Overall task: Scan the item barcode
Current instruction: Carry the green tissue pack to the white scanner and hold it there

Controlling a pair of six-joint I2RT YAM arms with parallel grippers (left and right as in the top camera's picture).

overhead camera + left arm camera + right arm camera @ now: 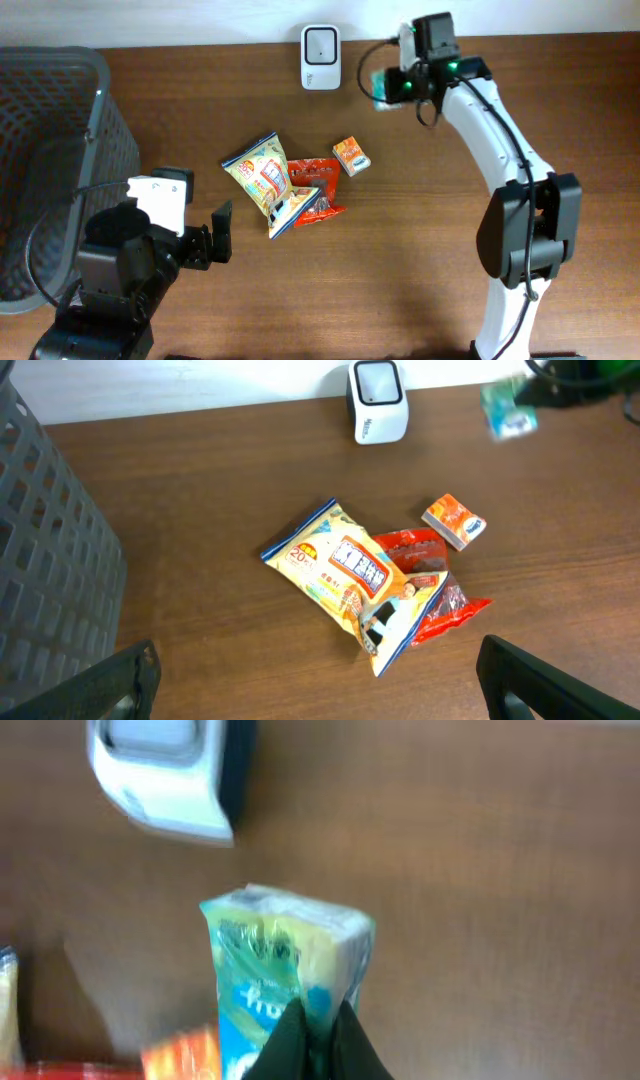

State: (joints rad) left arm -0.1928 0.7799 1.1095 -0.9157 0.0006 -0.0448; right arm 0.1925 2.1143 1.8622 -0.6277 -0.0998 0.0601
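Right gripper [318, 1020] pinching a green-and-blue plastic packet [280, 950].
White box-shaped scanner [320, 57] nearby, at the desk's far edge; left gripper [212, 238] spread.

I see my right gripper [318, 1025] at six o'clock, its dark jaws pinched together on the lower edge of a green-and-blue packet [275, 955]. From the packet, the white scanner [160, 775] sits blurred at eleven o'clock. An orange box [182, 1055] shows at seven o'clock on the brown table [480, 870].
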